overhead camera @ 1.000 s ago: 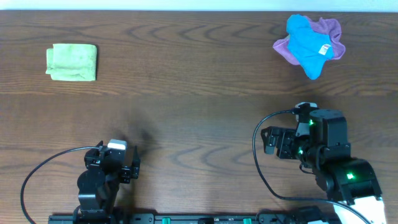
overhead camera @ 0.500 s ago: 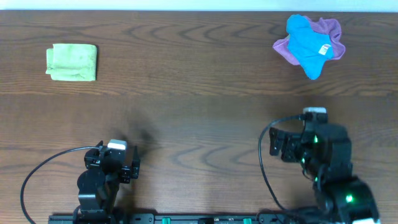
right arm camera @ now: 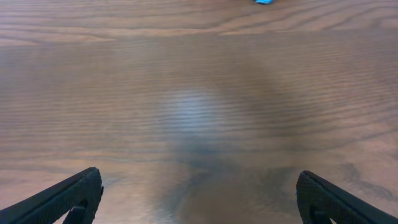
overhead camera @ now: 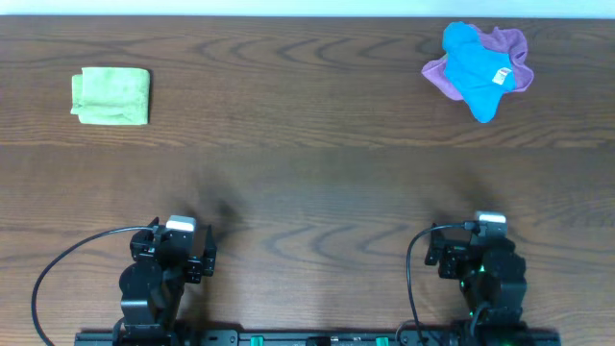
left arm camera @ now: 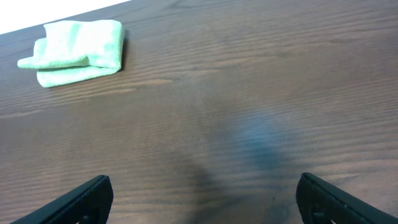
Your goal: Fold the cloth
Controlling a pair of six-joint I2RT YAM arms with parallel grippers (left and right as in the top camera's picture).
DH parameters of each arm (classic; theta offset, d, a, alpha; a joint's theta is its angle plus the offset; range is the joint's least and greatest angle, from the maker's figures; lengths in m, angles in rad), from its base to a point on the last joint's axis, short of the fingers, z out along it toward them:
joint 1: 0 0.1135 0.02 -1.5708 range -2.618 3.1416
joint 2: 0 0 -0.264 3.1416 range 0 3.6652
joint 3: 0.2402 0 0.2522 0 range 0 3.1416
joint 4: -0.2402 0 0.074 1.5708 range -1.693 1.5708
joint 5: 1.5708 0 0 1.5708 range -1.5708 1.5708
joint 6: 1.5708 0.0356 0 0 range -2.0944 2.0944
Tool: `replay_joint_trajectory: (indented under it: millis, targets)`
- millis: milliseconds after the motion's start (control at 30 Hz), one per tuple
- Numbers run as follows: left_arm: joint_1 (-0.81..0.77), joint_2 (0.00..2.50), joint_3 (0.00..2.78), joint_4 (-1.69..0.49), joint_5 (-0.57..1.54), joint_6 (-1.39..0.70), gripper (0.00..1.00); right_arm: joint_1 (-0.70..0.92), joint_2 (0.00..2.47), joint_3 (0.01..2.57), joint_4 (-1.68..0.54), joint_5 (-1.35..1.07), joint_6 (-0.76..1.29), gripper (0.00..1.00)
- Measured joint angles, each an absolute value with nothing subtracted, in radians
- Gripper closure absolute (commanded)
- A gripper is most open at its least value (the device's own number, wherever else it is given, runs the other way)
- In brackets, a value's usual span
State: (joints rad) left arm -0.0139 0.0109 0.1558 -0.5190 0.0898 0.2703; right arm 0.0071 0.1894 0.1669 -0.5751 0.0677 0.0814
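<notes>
Cloth (overhead camera: 110,95): lime-green, lying on the desk near its far left corner. It is folded into a small, roughly square pad. The left wrist view shows stacked layers along its near side and one end sticking out a little to the left. Nothing touches it.
Desk (overhead camera: 307,183): dark brown wood grain with a pale strip along the far edge.
Left gripper (left arm camera: 208,198): low over the near edge of the desk, left of the middle, well apart from the cloth. The jaws stand wide apart with only bare wood between them, and nothing is held. Its black fingers (left arm camera: 87,196) show at the bottom corners of its wrist view, which looks toward the cloth.
Right gripper (right arm camera: 199,194): low over the near edge of the desk, right of the middle. The jaws are spread wide and empty, over bare wood with a soft reflection on it.
Blue cloth (overhead camera: 474,65): bunched up near the far right corner, with a white tag (overhead camera: 501,77) on its right side. A sliver of blue shows at the top edge of the right wrist view.
Purple cloth (overhead camera: 512,45): crumpled under the blue cloth, showing around its left and right sides.
Cables (overhead camera: 53,279): a black loop curves out from each arm near the near edge.
</notes>
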Motion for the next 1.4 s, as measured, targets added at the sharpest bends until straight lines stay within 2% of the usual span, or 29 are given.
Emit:
replay_joint_trajectory:
  millis: [600, 1400]
  targets:
    - [-0.014, 0.011, 0.156, -0.519, 0.089, 0.270, 0.05, 0.002, 0.017, 0.160, -0.581, 0.068, 0.003, 0.01]
    - [-0.014, 0.011, 0.156, -0.519, 0.089, 0.271, 0.05, 0.002, 0.015, 0.160, -0.583, 0.068, 0.002, 0.01]
